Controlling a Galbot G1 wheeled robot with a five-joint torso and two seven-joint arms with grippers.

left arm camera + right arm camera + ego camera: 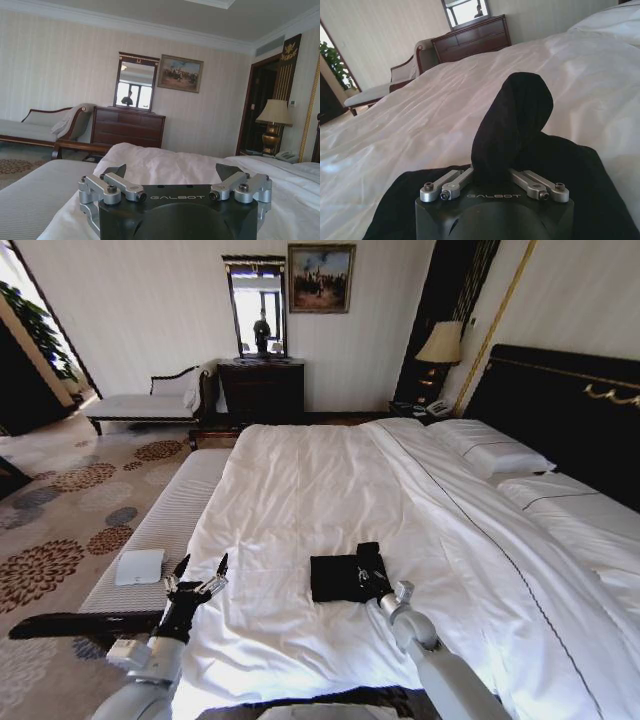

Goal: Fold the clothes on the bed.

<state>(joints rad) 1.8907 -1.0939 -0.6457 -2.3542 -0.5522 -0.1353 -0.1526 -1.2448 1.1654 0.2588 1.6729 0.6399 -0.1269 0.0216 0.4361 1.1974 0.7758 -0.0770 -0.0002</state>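
T-shirt (340, 577) is lying as a compact dark rectangle on the bed (300, 490), long axis 9-to-3; right gripper (372, 575) is clamped on a raised flap at its 3 o'clock edge; left gripper (200, 573) is held spread at 9 o'clock, well apart, so the right arm is nearer.

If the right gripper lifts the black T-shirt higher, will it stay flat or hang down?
Probably hang: the fold of black T-shirt pinched in the right gripper already bends over limply. It looks light, a small bundle on the bed, so it may drag along the sheet.
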